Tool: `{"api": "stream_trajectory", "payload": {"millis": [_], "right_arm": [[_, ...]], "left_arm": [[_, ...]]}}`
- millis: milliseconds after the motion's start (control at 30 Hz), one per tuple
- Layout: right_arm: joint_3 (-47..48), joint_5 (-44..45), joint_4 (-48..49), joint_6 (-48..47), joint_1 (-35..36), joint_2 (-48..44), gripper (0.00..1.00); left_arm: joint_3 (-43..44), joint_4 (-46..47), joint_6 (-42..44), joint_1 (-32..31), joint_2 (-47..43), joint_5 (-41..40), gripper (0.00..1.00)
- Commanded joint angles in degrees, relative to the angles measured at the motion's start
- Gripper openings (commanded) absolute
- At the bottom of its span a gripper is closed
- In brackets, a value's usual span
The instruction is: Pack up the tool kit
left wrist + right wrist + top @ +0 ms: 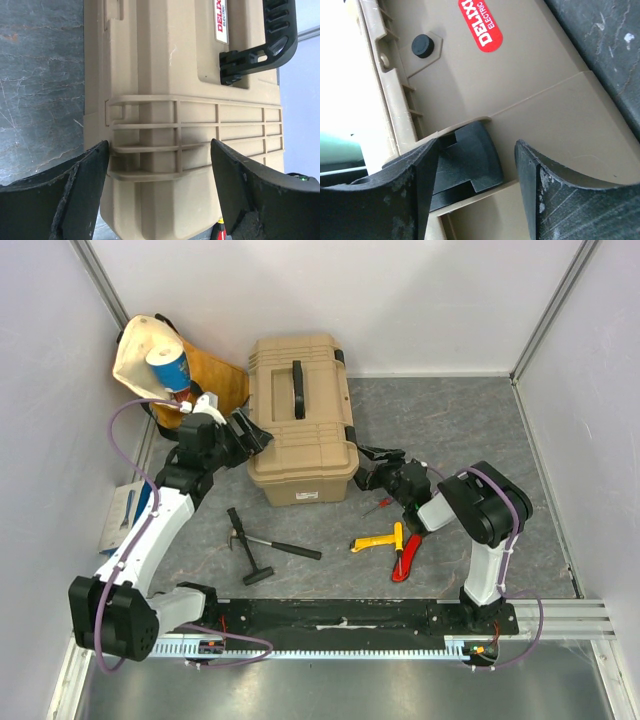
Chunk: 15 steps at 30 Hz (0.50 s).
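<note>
With left jaws spread across the ribbed lid end of the closed tan toolbox on the desk, right jaws spread around its black latch.

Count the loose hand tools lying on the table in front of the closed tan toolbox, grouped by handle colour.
Black: 2, the crossed black-handled hammer-like tools
Yellow: 2, the yellow-handled tools
Red: 2, the red knife and the small red-handled screwdriver
Total: 6
</note>
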Motion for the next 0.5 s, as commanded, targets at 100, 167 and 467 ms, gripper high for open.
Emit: {"api": "stream_trajectory", "payload": {"millis": [100, 167, 467], "right_arm": [[-0.50, -4.72, 31.19, 3.21, 1.87, -4.32, 0.61], [-0.76, -4.55, 31.10, 4.00, 1.70, -5.64, 0.59], [1.52, -5.69, 31.10, 6.02, 1.70, -9.69, 0.59]], "left_arm": [[6.53, 4.82, -1.99, -1.24, 1.70, 1.86, 0.86], [6.18, 5.00, -2.26, -1.15, 2.22, 3.00, 0.86], [-1.64, 8.34, -5.68, -1.24, 2.93, 9.06, 0.86]]}}
